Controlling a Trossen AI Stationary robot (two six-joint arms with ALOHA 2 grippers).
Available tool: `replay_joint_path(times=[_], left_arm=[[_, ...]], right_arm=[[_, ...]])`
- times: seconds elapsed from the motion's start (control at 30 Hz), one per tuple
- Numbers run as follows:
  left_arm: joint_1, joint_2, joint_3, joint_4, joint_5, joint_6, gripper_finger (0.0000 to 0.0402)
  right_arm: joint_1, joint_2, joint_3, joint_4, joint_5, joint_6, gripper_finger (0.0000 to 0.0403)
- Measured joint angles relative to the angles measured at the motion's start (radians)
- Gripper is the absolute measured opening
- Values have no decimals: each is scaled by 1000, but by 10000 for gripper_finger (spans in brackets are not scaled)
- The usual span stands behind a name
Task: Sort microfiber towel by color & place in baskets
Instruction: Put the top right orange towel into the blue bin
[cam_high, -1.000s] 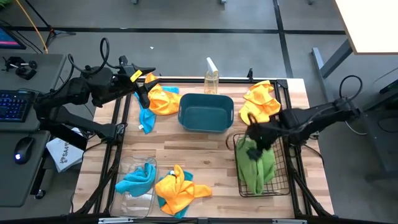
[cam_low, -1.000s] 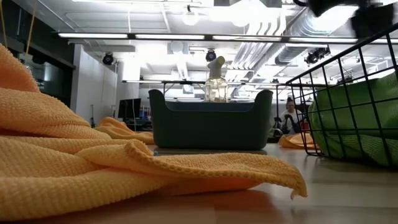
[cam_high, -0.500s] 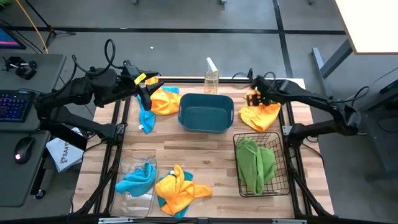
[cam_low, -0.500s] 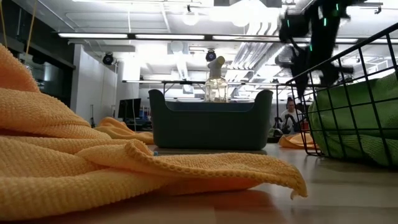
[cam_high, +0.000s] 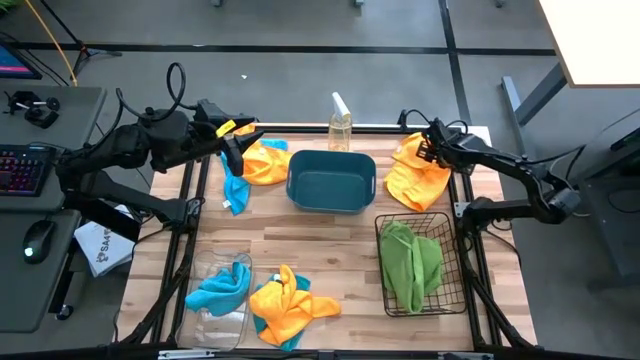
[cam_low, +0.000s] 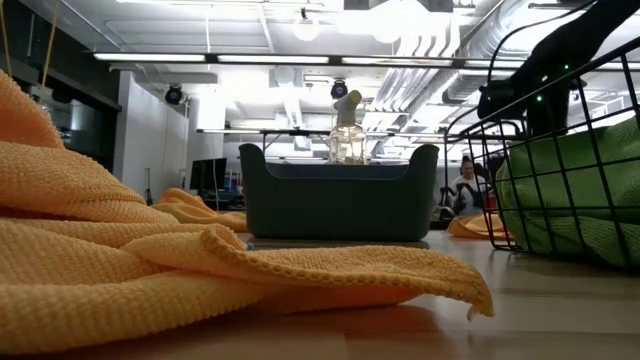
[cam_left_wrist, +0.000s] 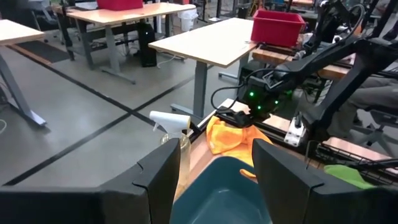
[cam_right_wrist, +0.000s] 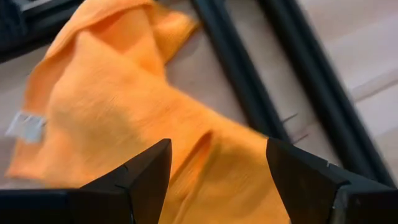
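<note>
My right gripper (cam_high: 427, 151) is open above the orange towel (cam_high: 418, 175) that lies at the table's far right. In the right wrist view the open fingers (cam_right_wrist: 217, 163) stand over the orange towel (cam_right_wrist: 118, 106) without touching it. My left gripper (cam_high: 236, 150) is open and empty (cam_left_wrist: 214, 168) over the orange towel (cam_high: 264, 162) and blue towel (cam_high: 236, 190) at the far left. The dark teal tub (cam_high: 331, 180) stands between them. The black wire basket (cam_high: 428, 225) holds a green towel (cam_high: 410, 262). The clear bin (cam_high: 205, 322) holds a blue towel (cam_high: 222, 288).
A clear spray bottle (cam_high: 340, 125) stands behind the tub at the far edge. An orange towel with a blue one under it (cam_high: 285, 302) lies at the near edge beside the clear bin. Black frame rails (cam_high: 462, 170) run along the table's sides.
My right gripper has left the green towel lying in the wire basket, come down, and gone toward the table's far edge, ending above the far-right orange towel. The green towel has stayed in the basket.
</note>
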Motion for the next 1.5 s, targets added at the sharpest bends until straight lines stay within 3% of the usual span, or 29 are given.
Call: replay_joint_path(times=[0.13, 0.43, 0.53, 0.67, 0.7, 0.9, 1.13, 1.3, 1.5], left_arm=[[0, 0, 0, -1, 0, -13, 188], [0, 0, 0, -3, 0, -12, 188], [0, 0, 0, -9, -1, -12, 188], [0, -1, 0, -39, -4, 27, 188], [0, -4, 0, -49, -7, 40, 188], [-1, -43, 0, -62, -60, 79, 188], [0, -87, 0, -59, -153, 129, 188], [0, -92, 0, -59, -167, 140, 188], [0, -72, 0, -53, -167, 150, 188]], right_arm=[[0, 14, -2, 4, 37, -7, 259], [0, 160, -2, 32, -21, -66, 246], [4, 172, -2, 34, -44, -94, 192], [28, 157, -2, 28, -70, -145, 43], [37, 147, -2, 27, -78, -164, 23], [97, 19, 60, -69, -82, -239, 5], [247, -262, 316, -83, -80, -276, 2], [391, -377, 506, 105, -122, -309, 1], [582, -350, 605, 491, -173, -391, 1]])
